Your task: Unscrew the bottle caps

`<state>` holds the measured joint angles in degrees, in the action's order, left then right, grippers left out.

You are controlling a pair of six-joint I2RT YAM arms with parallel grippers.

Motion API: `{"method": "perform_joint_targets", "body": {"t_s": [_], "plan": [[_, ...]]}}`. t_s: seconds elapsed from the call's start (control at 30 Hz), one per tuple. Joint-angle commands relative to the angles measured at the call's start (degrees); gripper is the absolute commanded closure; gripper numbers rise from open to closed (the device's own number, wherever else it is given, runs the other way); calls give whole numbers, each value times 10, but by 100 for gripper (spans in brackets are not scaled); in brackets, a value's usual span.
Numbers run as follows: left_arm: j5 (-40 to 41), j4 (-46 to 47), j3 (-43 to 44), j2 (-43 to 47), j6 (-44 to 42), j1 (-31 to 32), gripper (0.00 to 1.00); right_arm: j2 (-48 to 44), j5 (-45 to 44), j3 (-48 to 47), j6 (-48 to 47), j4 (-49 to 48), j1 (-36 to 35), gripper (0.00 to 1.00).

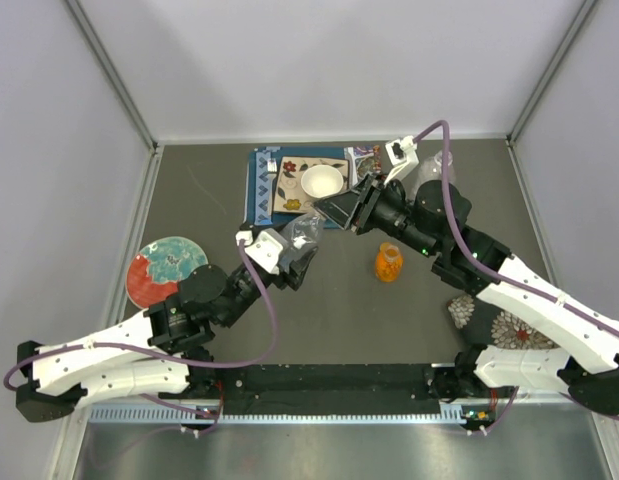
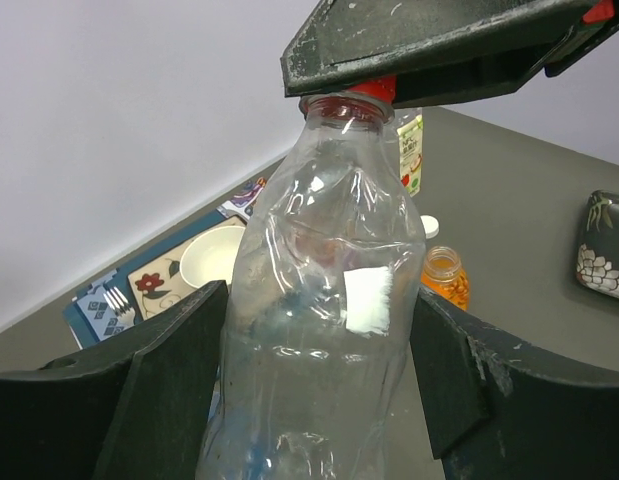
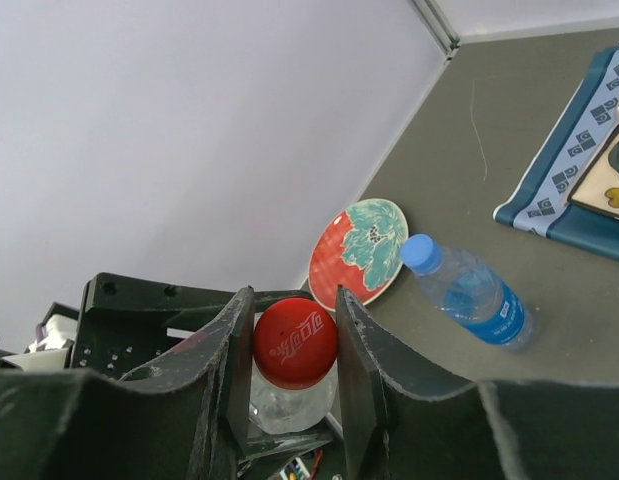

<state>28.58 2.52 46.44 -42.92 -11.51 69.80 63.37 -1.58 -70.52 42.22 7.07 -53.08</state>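
1. Grey surface [image 1: 339,320] lies below; the clear bottle [image 2: 319,250] is held up off it, between both arms.
2. Left gripper [image 2: 309,360] clamps the bottle's body from both sides.
3. Right gripper [image 3: 294,310] is pinched on the red cap [image 3: 295,343].
4. I see the bottle's long axis running from my left gripper up to the right one, cap end toward the right; I judge the twist must turn about that line.
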Motion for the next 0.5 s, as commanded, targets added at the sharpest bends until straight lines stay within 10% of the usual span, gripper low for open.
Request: {"method": "perform_joint_targets", "body": {"t_s": [0.0,0.47], "plan": [[1,31,6,-7,0,2,58,-7,33,2,-4,-17,-1,100],[1,19,23,-36,2,2,83,-7,55,-10,2,2,-9,100]]}}
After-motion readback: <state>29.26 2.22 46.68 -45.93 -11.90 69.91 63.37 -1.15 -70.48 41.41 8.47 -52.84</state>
